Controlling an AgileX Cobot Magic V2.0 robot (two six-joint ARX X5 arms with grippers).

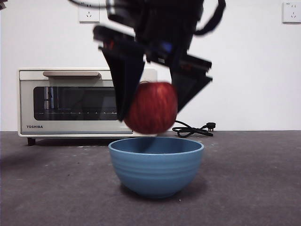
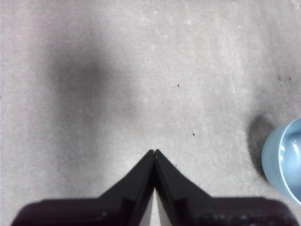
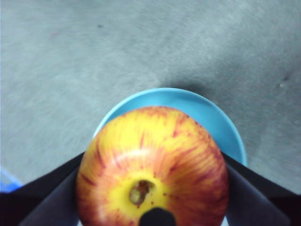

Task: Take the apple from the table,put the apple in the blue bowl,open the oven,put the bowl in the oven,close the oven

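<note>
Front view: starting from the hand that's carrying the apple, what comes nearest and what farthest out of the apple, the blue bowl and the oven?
1. The apple: clamped in the right hand itself, hanging above the bowl.
2. The blue bowl: directly below, not touching the apple.
3. The oven: farthest, back by the wall on the picture's left, door shut.

Apple (image 1: 151,109) above bowl (image 1: 156,167), before oven (image 1: 70,101)

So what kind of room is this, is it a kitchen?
Probably a robot test room, not a real kitchen: the oven sits on a bare grey table against a plain white wall with sockets, its cord unplugged.
</note>
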